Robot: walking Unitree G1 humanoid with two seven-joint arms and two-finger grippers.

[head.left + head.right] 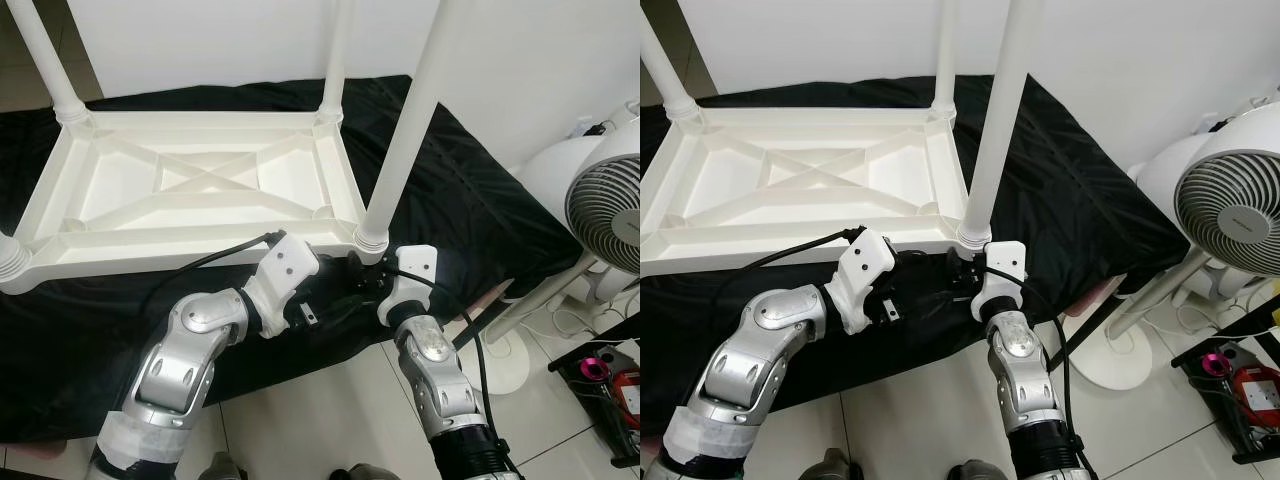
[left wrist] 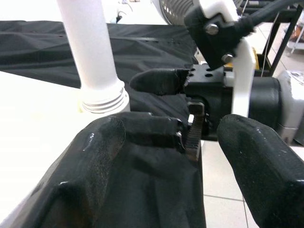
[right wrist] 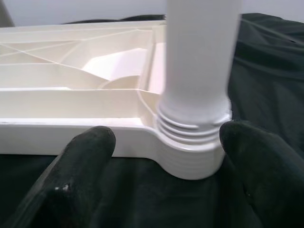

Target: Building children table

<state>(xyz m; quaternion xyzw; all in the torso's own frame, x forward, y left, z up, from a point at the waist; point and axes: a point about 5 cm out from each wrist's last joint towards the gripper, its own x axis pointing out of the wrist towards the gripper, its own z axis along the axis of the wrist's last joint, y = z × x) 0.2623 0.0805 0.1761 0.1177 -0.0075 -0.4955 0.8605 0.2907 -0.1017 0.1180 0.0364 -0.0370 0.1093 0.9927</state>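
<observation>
The white table (image 1: 200, 185) lies upside down on a black cloth (image 1: 460, 190), with its legs standing up. The right gripper (image 3: 164, 156) has its fingers (image 3: 80, 166) spread apart, and the base of the near corner leg (image 3: 197, 71) sits between them, just past the tips. The left gripper (image 2: 190, 156) is also spread open and holds nothing, with that same leg just beyond its fingertips and the right gripper close in front.
</observation>
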